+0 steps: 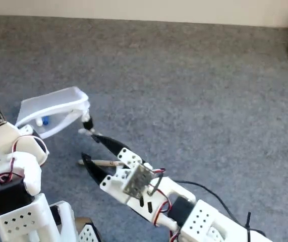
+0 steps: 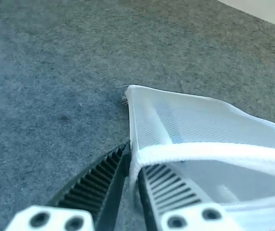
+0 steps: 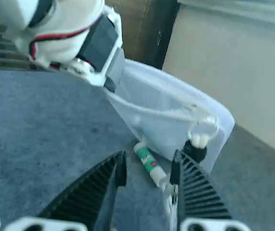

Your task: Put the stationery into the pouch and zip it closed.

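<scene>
High view puts the translucent white mesh pouch (image 1: 53,113) at the frame's left, its rim pinched in the clenched fingers of the left gripper (image 2: 131,167). Nearer the stationery, the right gripper (image 3: 148,169) has its fingers spread apart, and a slim white tube with a green band (image 3: 146,161) lies on the grey desk (image 1: 194,75) between them, its long axis pointing toward the pouch just beyond.

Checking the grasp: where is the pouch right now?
High view, left side: the pouch sits pinched in the left hand, with the open right hand close beside its zip pull.
</scene>
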Controlling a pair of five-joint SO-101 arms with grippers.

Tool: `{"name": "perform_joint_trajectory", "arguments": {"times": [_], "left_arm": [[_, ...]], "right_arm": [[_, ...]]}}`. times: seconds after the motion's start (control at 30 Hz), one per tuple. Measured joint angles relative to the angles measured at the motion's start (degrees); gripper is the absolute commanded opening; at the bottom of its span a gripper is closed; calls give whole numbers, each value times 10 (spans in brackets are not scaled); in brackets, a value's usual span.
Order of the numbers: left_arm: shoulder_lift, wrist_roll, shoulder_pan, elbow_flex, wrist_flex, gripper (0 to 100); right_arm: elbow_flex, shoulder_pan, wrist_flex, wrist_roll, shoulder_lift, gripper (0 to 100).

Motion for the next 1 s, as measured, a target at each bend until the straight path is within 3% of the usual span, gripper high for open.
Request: {"name": "perform_joint_trajectory", "arguments": {"times": [0.17,0.73,1.0], "left_arm": [[0,27,-40,0,0,14],[0,33,-52,0,0,14],[0,33,-52,0,0,14]], "right_arm": [[-41,-2,109,-15,-1,148],[-171,-11,129,-15,347,148],[-333,-11,281,-15,501,148]]}}
